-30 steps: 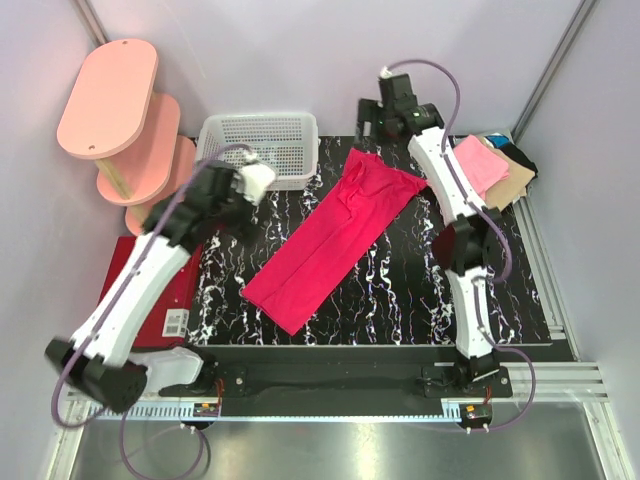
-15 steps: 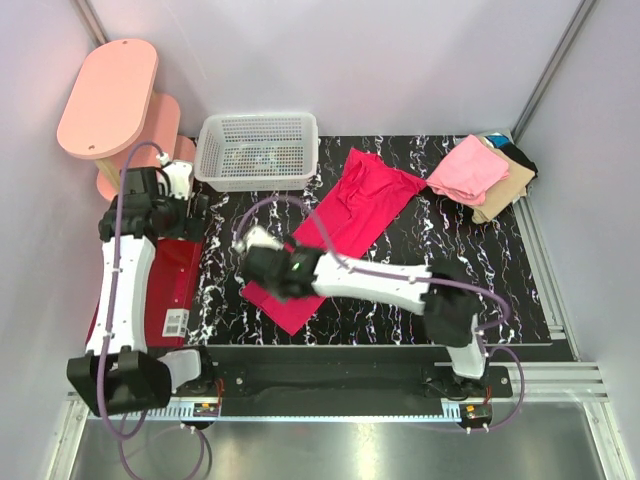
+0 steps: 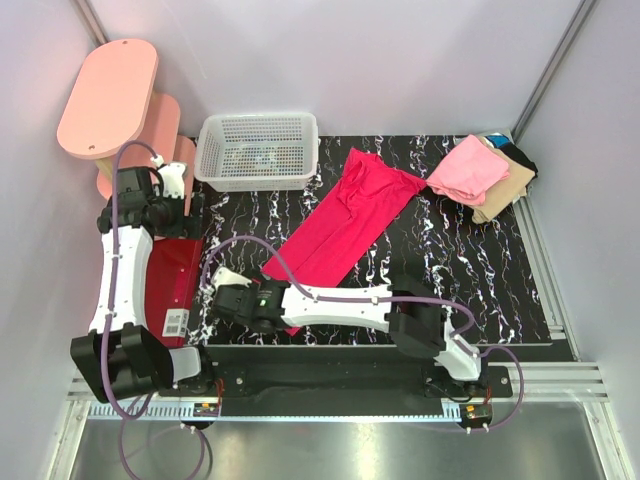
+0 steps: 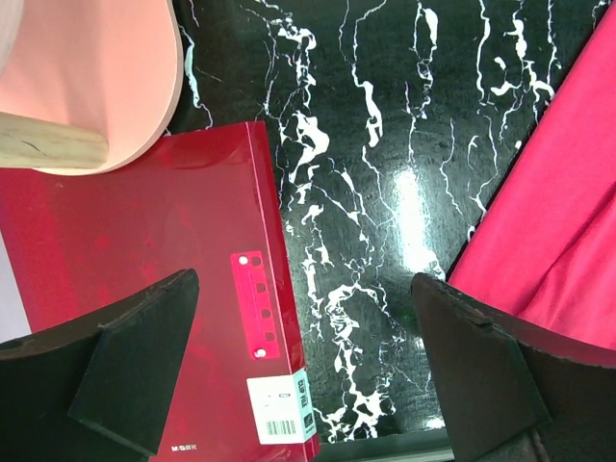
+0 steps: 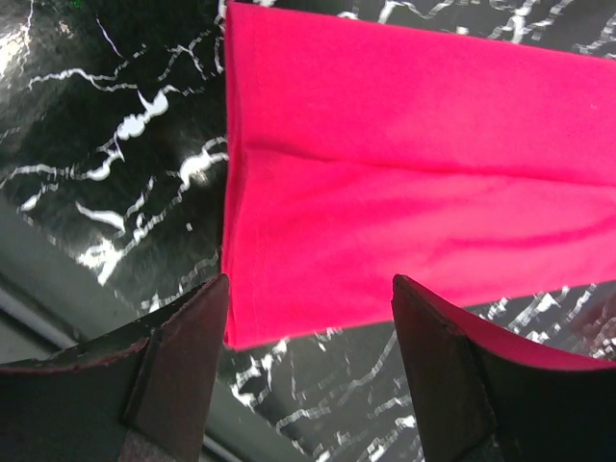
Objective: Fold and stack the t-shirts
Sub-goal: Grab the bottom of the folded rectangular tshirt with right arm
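Now the right claw (image 5: pixel 306 322), jaws apart, hovers at the lower-left end of the magenta t-shirt (image 3: pixel 350 215), stretched toward upper right; the left claw (image 4: pixel 303 356) gapes farther off.

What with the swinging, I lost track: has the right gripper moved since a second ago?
Yes. The right gripper swung from right of the basket, at the back, to the near hem of the magenta shirt.

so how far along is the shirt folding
Done: folded shirts are piled at the far right corner, pink on top. In hand: the magenta shirt lies as a long strip, with the open right pincer over its near hem. To do: folding it shorter and stacking it. The left pincer is open and empty over the red folder.
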Motion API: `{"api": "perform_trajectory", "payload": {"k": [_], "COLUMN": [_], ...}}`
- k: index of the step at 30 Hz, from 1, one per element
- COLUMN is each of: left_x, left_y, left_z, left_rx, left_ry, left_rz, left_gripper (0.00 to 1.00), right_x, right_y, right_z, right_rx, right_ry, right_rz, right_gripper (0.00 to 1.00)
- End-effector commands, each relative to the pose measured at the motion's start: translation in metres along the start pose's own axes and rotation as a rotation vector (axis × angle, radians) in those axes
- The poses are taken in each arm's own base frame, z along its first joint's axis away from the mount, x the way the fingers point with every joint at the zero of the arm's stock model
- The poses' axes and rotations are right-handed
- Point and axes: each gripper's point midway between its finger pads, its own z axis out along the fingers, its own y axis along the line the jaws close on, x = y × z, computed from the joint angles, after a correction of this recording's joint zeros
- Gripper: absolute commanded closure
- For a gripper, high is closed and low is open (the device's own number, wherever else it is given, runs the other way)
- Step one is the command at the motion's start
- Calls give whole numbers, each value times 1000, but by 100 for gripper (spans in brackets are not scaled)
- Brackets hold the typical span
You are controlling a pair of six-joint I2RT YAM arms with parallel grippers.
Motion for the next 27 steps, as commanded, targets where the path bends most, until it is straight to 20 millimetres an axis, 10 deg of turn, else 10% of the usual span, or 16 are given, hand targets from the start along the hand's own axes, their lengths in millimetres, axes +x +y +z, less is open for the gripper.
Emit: {"api": "perform_trajectory", "payload": {"k": [1, 11, 27], "left_x": [-10, -12, -14], "left_y": [3, 3, 8], "left_z": [5, 4, 0], "left_rx": [2, 1, -27], "left_ry": [-43, -48, -56], "left_rz": [-2, 10, 35], "left_gripper": [1, 1, 1], "right_x": [-2, 1, 34], "right_y": [18, 47, 27], "right_z": [25, 50, 86], "right_rx": [-32, -112, -118], "right_ry": [9, 34, 128], "right_rz": [-12, 10, 115], "right_gripper": [24, 26, 37]}}
